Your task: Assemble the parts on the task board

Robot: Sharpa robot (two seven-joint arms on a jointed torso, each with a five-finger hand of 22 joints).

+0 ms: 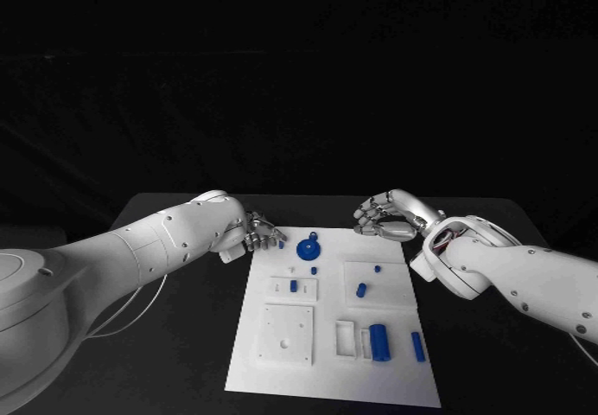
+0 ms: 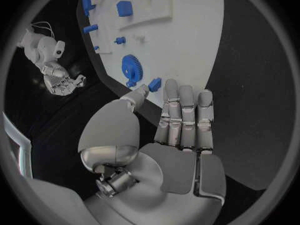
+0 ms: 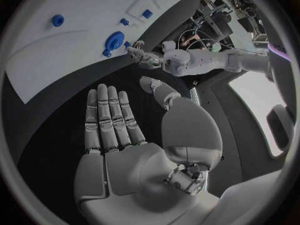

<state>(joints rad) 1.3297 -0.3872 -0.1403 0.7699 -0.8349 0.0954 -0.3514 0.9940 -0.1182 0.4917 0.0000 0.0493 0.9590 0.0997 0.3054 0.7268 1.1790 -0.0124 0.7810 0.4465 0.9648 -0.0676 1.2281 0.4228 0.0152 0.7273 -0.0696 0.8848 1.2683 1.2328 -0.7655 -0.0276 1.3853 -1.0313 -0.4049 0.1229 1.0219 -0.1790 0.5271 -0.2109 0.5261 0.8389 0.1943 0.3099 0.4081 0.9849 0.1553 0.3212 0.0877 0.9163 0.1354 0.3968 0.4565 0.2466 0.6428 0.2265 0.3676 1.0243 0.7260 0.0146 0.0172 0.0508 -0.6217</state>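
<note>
The black table is carrying the white board, which is lying in the middle of it and stretching from the robot toward the far side. Two white arms are reaching in from either side and ending just off the board's far corners.

The left hand is hovering beside the far left corner of the board; the left wrist view is showing its palm flat, fingers partly bent, side by side, and holding nothing. The right hand is hanging just beyond the far right corner, over the bare table; its own wrist view is showing the fingers stretched out and empty, though from the head camera they are looking somewhat curled, so their exact bend is hard to judge.

On the board, a raised white plate is sitting at the near left. A blue block is standing in a slot at the near right, with a blue bar lying just beside it. A blue round gear-like piece is resting near the far end, close to the left hand. Several small blue pegs are dotting the middle.
</note>
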